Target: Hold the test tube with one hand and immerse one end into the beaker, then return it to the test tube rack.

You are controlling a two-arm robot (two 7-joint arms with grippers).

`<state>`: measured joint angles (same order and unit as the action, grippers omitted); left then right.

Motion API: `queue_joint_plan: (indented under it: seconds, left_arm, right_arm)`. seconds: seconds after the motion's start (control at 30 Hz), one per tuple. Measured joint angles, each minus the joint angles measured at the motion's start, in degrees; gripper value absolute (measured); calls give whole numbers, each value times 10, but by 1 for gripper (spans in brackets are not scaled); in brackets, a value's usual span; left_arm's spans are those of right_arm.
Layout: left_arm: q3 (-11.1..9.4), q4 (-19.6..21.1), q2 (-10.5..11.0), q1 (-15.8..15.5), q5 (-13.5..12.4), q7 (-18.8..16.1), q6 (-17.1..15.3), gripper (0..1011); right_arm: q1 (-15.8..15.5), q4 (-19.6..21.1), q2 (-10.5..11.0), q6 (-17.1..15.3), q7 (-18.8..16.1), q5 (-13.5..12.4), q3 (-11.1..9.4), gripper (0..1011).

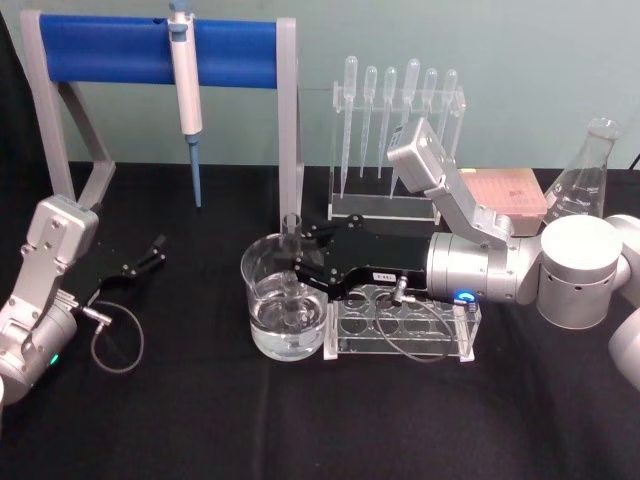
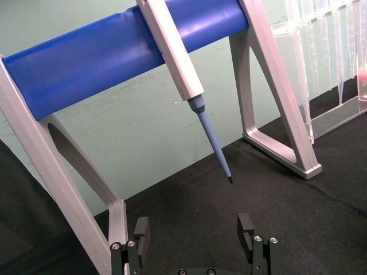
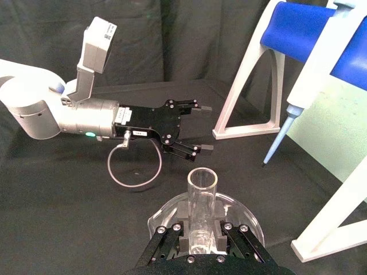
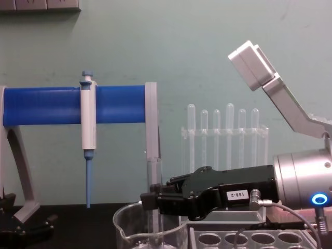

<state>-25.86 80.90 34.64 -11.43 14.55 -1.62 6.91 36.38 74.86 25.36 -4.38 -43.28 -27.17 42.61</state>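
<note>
My right gripper point(image 1: 297, 262) holds the test tube point(image 1: 291, 232) upright in the beaker point(image 1: 250, 285) at the middle of the worktop point(image 1: 200, 420).

Near the worktop's left edge my left gripper point(image 1: 153, 252) hangs low over the black cloth, jaws spread apart and holding nothing. Behind it, along the back edge, the white-and-blue pipettor point(image 1: 185, 75) hangs from the blue-barred stand point(image 1: 100, 50). At mid-worktop my right jaws are clamped on the tube's upper part, just under its open rim. The tube's lower length stands inside the beaker's glass wall and its rounded end reaches down into the clear liquid. Just beside the beaker on the right sits the clear test tube rack point(image 1: 470, 330), under my right wrist.
</note>
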Motion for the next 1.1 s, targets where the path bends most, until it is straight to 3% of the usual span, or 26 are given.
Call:
queue_joint_plan:
  seconds: [1.1]
  left_arm:
    - [0,0,0,0,0,0,0,1000]
  right_arm:
    - [1,3,2,0,0,0,1,246]
